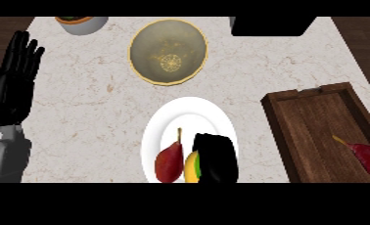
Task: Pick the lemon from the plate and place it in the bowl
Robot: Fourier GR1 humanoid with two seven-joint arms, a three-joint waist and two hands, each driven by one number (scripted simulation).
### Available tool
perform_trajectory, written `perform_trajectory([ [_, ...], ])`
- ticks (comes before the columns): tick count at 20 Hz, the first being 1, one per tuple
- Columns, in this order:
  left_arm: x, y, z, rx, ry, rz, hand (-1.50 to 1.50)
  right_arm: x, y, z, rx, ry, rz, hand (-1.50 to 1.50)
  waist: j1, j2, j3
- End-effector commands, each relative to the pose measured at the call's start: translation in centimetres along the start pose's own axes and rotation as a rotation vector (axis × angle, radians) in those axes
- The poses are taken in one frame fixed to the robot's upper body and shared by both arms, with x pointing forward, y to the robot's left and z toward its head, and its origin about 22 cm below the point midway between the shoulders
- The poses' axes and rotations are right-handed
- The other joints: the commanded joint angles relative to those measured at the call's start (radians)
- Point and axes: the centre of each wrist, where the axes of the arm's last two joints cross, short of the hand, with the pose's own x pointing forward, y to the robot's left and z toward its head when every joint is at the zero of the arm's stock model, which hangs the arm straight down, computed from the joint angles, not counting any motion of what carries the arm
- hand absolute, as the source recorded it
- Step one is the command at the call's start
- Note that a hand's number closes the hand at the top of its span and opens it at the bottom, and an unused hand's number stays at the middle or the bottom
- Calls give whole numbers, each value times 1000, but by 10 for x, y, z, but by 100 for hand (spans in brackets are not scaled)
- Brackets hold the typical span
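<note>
On the pale marble worktop a white plate lay near the lower middle of the head view, and the robot's right hand sat over its lower right part, its black fingers curled downward around the lemon. Only a sliver of that yellow fruit, with a touch of green, showed at the left side of the hand; the rest was hidden beneath it, so the lemon was on the plate and not in the bowl. Just left of it, touching or nearly so, a dark red pear rested on the plate with its thin stem pointing up the view. The bowl, gold-rimmed with a round pattern at its bottom, stood beyond the plate, apart from it. The left hand rested at the left edge, fingers straight and spread, pointing away. A wooden tray lay to the right holding a red item at its lower corner. A small pot stood at the far left, and a black object at the far right.
</note>
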Motion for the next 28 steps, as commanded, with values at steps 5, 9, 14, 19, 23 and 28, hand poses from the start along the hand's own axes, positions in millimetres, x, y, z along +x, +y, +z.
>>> perform_trajectory([
  [5, -6, 12, 5, 31, 11, -13, 0, -96, -19, 0, -71, 227, 22, 150, -24, 2, 1],
  [9, 6, 19, -3, 48, -1, -13, 0, -174, -38, 8, -82, 490, -23, 150, -42, 1, 2],
  [14, -11, 33, 9, 39, 5, 0, 0, -202, -77, 53, -163, 515, 25, 150, -24, 1, 1],
  [19, -18, 5, 5, 20, 12, -15, 0, -187, -126, 80, -329, 544, 24, 150, -18, 2, 1],
  [23, -5, 11, 0, 7, 7, -6, 0, -153, -160, 100, -406, 384, -77, 150, -4, 3, 1],
  [28, 1, 2, -8, 4, -1, -11, 0, -125, -201, 131, -572, 250, -79, 150, 0, 2, 0],
])
